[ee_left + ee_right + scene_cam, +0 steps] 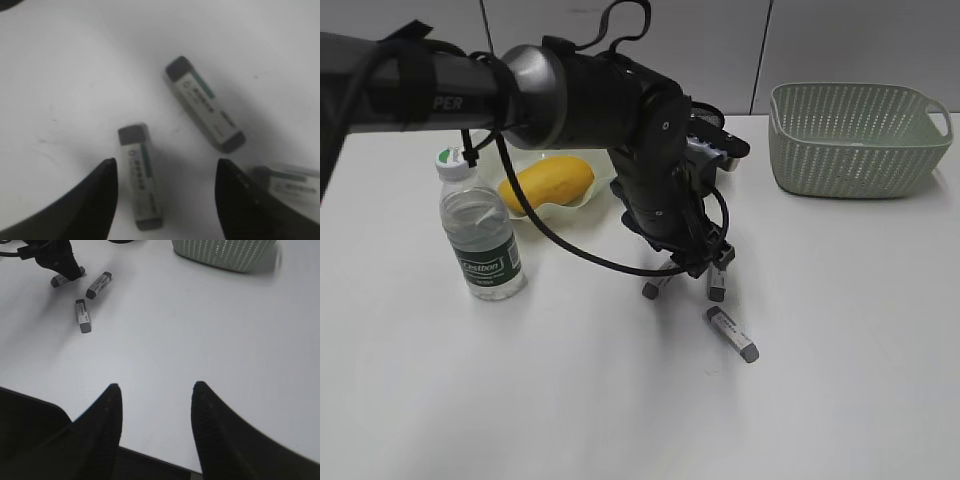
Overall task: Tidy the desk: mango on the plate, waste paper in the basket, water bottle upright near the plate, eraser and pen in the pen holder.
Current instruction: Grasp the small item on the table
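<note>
At the left of the table (570, 400) I see the water bottle (480, 232) upright beside the plate (582, 197), which carries the mango (547, 183). In the middle my left hand (165, 192) hangs low with jaws spread, empty, over three erasers; the nearest eraser (141, 175) lies between its fingertips, so I judge the eraser step is in hand, and next I must lower, close on it and carry it to the pen holder, which I can partly see behind my left arm. At the right my right hand (156, 405) idles open and empty, far from the basket (858, 135).
</note>
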